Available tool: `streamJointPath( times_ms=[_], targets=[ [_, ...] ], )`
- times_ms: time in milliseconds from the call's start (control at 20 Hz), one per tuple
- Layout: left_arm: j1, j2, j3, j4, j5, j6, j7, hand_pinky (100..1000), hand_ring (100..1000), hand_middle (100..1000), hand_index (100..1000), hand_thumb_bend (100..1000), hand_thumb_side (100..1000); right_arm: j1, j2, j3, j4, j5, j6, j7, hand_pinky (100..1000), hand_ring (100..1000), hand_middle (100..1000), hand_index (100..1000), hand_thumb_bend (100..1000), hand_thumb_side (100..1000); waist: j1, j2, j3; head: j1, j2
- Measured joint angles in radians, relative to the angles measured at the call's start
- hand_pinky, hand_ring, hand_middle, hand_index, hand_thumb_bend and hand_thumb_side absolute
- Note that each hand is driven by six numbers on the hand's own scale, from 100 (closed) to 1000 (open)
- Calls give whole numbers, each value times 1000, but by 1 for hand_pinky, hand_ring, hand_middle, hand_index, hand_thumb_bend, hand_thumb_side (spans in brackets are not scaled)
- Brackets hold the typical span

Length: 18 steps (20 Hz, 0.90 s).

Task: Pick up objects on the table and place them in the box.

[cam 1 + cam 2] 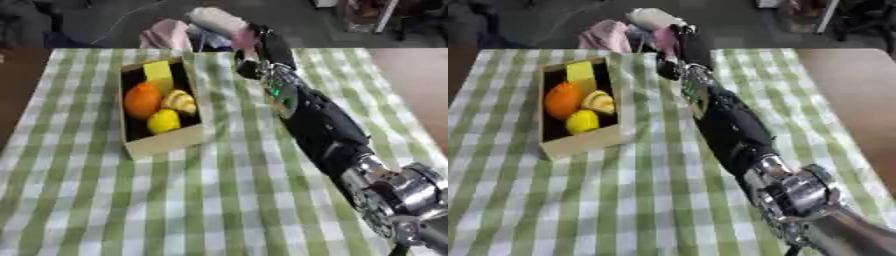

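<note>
1. At the near right corner of the table, the right arm's silver joint (398, 192) came into view, and its black forearm (319, 122) stretched away across the green-and-white checked cloth (192, 200).
2. Left of the forearm and apart from it, the open wooden box (162, 142) sat on the cloth, its long side running away from the robot.
3. Inside the box, a yellow lemon (164, 121) lay nearest, with a pale yellow-and-tan piece (180, 101) just beyond it on the right and an orange (143, 100) beside that on the left.
4. A yellow block (158, 71) stood at the box's far end.
5. Farther out, the right hand (260, 47) reached the table's far edge, with a pink thing (244, 36) at its fingers; whether the fingers were curled round it or spread could not be told.
6. Beyond the table edge lay a pale rounded shape (214, 19) and pink fabric (164, 34).
</note>
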Motion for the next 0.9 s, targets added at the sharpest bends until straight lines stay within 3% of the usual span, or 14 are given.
streamJointPath(
  times_ms=[450,900],
  targets=[
    [-3,0,11,-6,3,-3,19,723,536,709,829,391,763,-10,74,130,-150,-43,-177,279,720,553,606,900,100,203,0,-1,9,-2,0],
    [-9,0,11,-6,9,-7,29,722,535,708,828,394,761,7,134,153,-166,-31,-210,394,732,593,662,942,100,198,0,-1,18,-14,0]
  ],
)
